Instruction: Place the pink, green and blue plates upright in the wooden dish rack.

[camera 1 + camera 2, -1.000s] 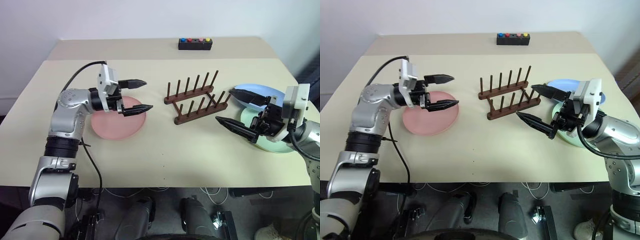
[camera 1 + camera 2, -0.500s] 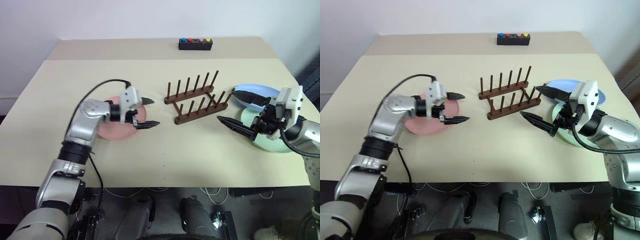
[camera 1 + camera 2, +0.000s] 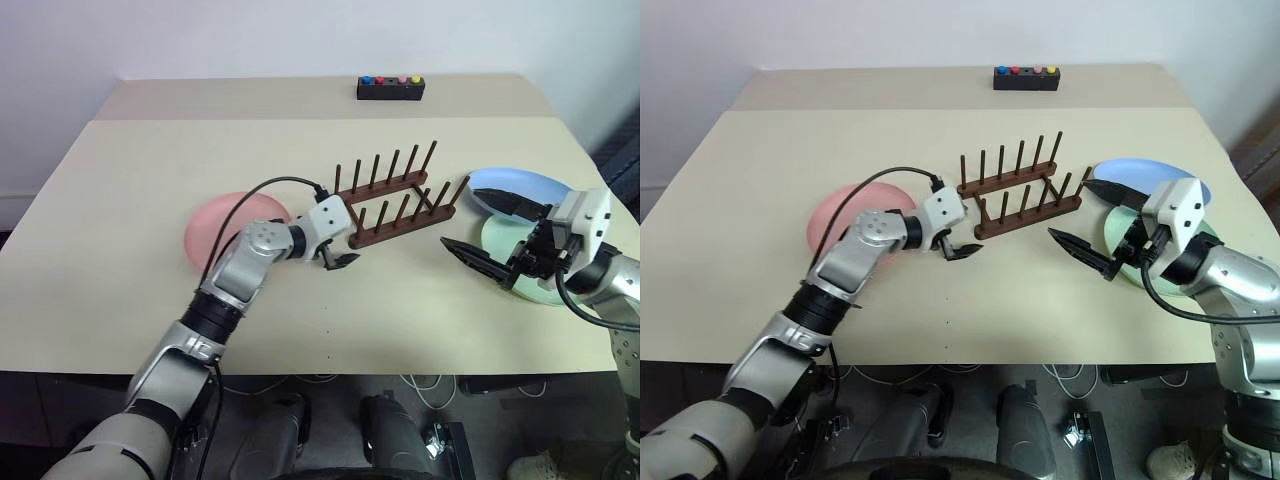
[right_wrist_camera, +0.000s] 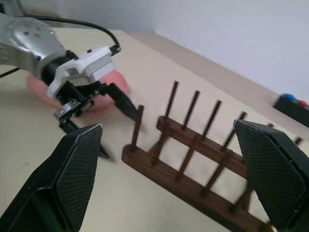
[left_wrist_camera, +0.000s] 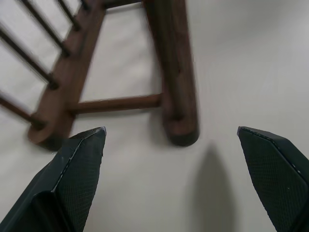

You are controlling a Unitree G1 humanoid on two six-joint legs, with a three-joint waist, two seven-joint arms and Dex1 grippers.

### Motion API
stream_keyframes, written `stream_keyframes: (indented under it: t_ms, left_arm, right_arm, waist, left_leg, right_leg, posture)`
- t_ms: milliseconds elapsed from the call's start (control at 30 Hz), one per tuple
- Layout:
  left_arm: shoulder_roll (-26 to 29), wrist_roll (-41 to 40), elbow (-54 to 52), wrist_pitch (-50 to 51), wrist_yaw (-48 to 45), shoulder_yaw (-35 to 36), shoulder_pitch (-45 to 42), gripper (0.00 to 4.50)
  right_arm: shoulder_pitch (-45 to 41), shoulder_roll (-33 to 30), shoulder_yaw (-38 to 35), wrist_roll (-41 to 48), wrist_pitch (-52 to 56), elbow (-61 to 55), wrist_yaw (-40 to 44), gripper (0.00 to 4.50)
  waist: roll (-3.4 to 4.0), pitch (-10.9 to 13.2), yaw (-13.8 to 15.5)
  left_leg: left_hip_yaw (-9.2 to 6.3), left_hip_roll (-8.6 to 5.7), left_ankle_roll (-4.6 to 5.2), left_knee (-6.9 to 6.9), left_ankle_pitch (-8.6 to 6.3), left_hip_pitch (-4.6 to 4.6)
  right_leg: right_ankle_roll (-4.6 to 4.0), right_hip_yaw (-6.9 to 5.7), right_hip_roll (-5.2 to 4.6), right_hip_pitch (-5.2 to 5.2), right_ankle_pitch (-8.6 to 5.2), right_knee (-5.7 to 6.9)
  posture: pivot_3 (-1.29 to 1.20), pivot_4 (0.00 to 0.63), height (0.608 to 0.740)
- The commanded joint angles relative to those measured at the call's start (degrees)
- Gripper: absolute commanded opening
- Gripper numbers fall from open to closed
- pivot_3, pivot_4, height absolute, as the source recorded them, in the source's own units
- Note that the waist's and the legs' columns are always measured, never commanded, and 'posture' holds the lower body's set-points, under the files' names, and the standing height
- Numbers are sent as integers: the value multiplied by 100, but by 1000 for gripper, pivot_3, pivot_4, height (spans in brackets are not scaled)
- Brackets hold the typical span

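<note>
No text, label, brand, number or sign can be read on anything in these views of the bench.

Head cameras look down over the surface from the near edge. Both wrist cameras share the wooden dish rack, the left closest.

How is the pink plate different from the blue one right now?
The pink plate lies on the rack's left, partly covered by the left arm; the blue plate lies on its right, beside the green plate, under the right gripper. Both lie flat, not yet racked.
</note>
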Motion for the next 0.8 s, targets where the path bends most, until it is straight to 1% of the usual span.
stream_keyframes:
  t_ms: [33,167,267,367,433,500,567,667,800]
  left_arm:
    - [-151,190,209,93,461,51,-139,4500]
    - [-355,2,252,462,428,86,-57,4500]
    - [-482,-168,244,920,355,145,-41,4500]
    - [-537,-248,219,1254,363,197,-29,3659]
    - [-548,-321,184,1410,297,183,-23,2737]
    - [-568,-342,137,1507,321,169,-15,1674]
    - [-658,-450,139,1677,335,243,-22,702]
    - [-673,-459,109,1705,348,256,-26,671]
    - [-529,-364,144,1414,327,213,-60,671]
  right_arm:
    - [53,-87,-324,24,-116,-378,-109,4459]
    - [82,-91,-390,73,-53,-479,-166,4459]
    - [100,-85,-398,87,-46,-521,-188,4459]
    - [104,-72,-396,93,-40,-562,-220,4500]
    - [99,-68,-386,97,-28,-587,-241,4500]
    - [116,-71,-393,109,-26,-608,-247,4500]
    - [114,-76,-386,110,-27,-605,-251,4500]
    - [103,-84,-380,116,-21,-598,-255,4500]
    - [115,-78,-363,91,-47,-560,-234,4500]
  waist:
    - [0,0,-13]
    - [1,0,-19]
    - [0,0,3]
    - [0,0,2]
    - [0,-1,0]
    - [1,-1,-1]
    - [1,-1,-2]
    - [2,-2,-2]
    - [2,-2,-2]
  left_leg:
    - [0,0,0,1,0,0]
    - [0,4,0,0,0,3]
    - [0,2,0,2,0,3]
    - [0,1,0,3,0,3]
    - [0,1,0,3,0,4]
    - [0,1,0,4,0,7]
    - [0,1,0,3,0,9]
    - [0,1,0,4,0,11]
    - [0,1,-1,4,0,13]
  right_leg:
    - [0,0,0,0,0,0]
    - [0,0,6,0,0,4]
    - [1,-1,8,6,0,1]
    - [3,-2,11,9,-1,-2]
    - [3,-2,11,10,-1,-1]
    - [3,-2,11,12,-1,1]
    - [3,-2,12,14,-1,1]
    - [3,-2,12,17,-1,0]
    - [3,-2,12,18,-1,0]
  posture:
    - [0,150,740]
    - [0,150,740]
    - [0,150,740]
    - [0,150,740]
    - [0,150,740]
    - [0,150,740]
    - [0,150,740]
    - [0,150,740]
    - [0,150,740]
